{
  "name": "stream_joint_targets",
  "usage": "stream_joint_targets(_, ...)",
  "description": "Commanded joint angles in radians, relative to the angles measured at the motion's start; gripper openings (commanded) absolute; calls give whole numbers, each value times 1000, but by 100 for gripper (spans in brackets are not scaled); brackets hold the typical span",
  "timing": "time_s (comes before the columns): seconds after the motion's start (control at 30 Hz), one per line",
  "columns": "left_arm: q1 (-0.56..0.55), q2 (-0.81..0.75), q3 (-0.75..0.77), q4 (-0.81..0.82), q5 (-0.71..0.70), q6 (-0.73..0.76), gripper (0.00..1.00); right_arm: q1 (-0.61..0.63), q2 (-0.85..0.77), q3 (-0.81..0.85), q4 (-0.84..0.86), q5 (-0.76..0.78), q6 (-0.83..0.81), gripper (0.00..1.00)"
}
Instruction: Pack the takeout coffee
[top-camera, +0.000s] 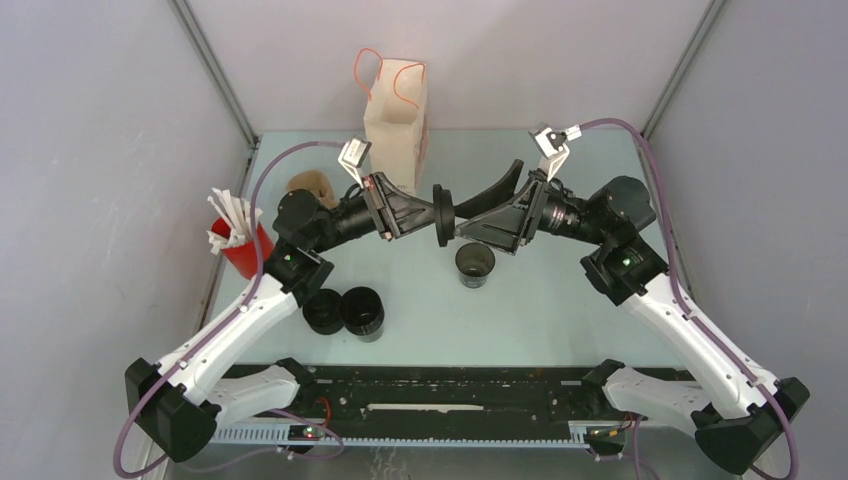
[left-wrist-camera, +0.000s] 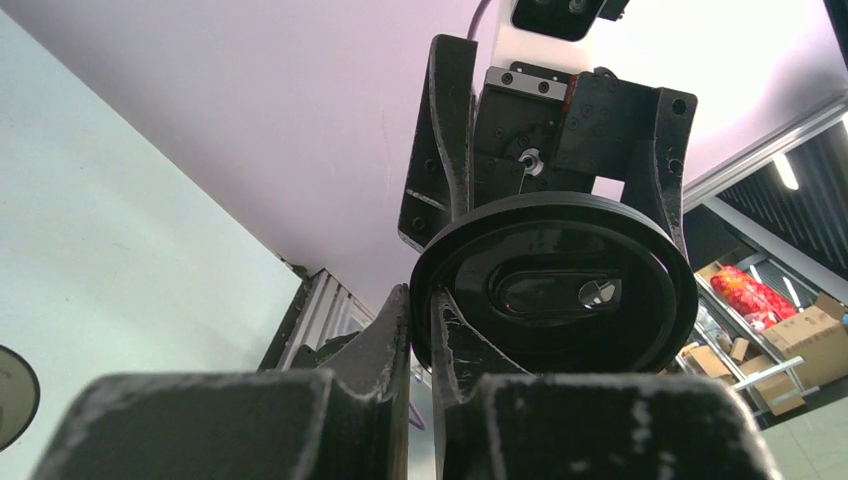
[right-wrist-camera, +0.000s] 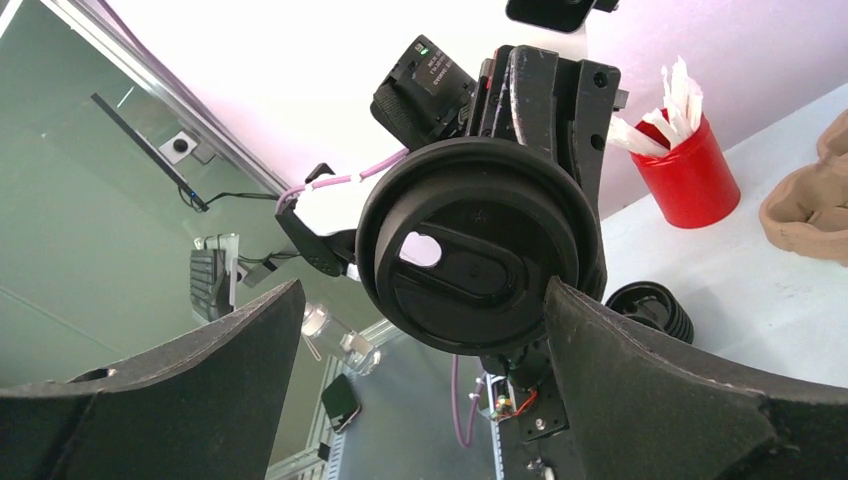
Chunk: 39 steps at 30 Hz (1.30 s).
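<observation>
Near mid-frame above the counter (top-camera: 560, 310), the left pincer (left-wrist-camera: 420, 320) is pinching the lid (left-wrist-camera: 555, 290) by its rim, presenting it to the spread right pincer (right-wrist-camera: 425, 290), likely for a handover.

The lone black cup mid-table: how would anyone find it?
On the pale green table, look near the black round lid held mid-air. The small black cylindrical cup there stands alone and open; two similar cups sit paired by the left arm.

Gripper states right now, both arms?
Left gripper: closed, pinching the black lid by its rim.
Right gripper: open, fingers either side of that lid.
</observation>
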Motion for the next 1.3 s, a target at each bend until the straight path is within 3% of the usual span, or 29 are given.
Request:
stream_joint_targets(0.0, -11, -1, -1, -1, -5, 35, 0, 17, 17, 31, -7, 21, -25, 98)
stream_joint_targets(0.4, -12, -24, 6, -64, -29, 70, 0, 14, -36, 31, -182, 124, -146, 100)
stream_joint_targets(0.77, -20, -21, 7, -63, -29, 66, 0, 21, 3, 31, -115, 87, -102, 99)
stream_joint_targets(0.93, -24, -13, 11, -62, -29, 66, 0, 20, 29, 31, -67, 48, -61, 85)
stream_joint_targets(1.07, -26, -10, 13, -63, -26, 67, 0, 19, 29, 31, -70, 50, -65, 88)
stream_joint_targets(1.27, -27, -5, 14, -63, -22, 70, 0, 13, 29, 31, -73, 54, -68, 83)
